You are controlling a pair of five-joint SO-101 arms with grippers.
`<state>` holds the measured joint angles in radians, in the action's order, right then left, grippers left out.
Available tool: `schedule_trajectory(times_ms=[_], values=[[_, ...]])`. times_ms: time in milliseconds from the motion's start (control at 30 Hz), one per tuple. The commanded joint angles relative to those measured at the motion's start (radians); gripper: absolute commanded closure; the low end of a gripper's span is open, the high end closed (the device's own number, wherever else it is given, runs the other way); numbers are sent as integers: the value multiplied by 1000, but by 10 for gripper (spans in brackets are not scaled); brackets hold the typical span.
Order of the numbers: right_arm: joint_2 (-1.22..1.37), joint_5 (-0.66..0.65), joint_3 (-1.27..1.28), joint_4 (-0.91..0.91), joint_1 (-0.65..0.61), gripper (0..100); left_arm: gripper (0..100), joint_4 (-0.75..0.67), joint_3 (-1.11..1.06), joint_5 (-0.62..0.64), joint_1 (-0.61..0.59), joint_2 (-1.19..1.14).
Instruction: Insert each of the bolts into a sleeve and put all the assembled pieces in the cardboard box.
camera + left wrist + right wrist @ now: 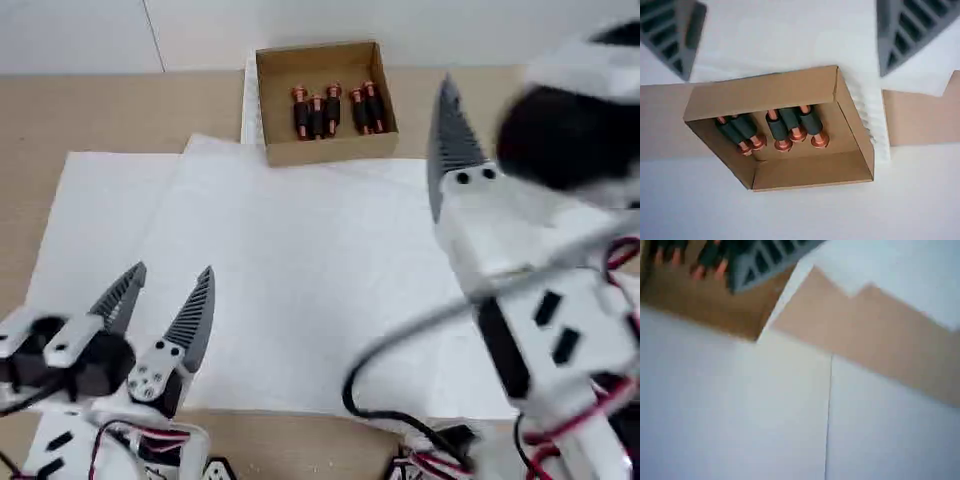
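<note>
Inside cardboard box (760, 92), five copper bolts (783, 145), in black sleeves (777, 127)

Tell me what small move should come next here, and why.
Probably draw the right end effector back from the cardboard box to rest: five sleeved bolts already lie inside it, and the left end effector sits open, holding nothing.

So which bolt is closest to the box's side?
The pair's outer one, nearly at the cardboard box's side; the trio's outer piece leaves a gap.
</note>
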<state>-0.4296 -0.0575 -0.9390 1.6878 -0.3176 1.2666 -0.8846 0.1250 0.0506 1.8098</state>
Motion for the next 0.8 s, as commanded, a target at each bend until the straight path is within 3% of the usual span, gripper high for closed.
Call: schedule_trajectory(times_ms=[0,200,433,633,767], values=[[-186,-8,462,-2,5,735,770,2,-58,-8,-2,12],[-443,-11,1092,-157,5,735,770,-3,-166,-6,-2,12],[-713,-12,1758,-653,5,734,769,-5,-232,-9,-2,12],[-908,-14,2136,-1046,54,734,769,-32,-288,-9,-2,12],[-990,-14,2298,-1156,130,734,769,-103,-374,-9,-3,12]])
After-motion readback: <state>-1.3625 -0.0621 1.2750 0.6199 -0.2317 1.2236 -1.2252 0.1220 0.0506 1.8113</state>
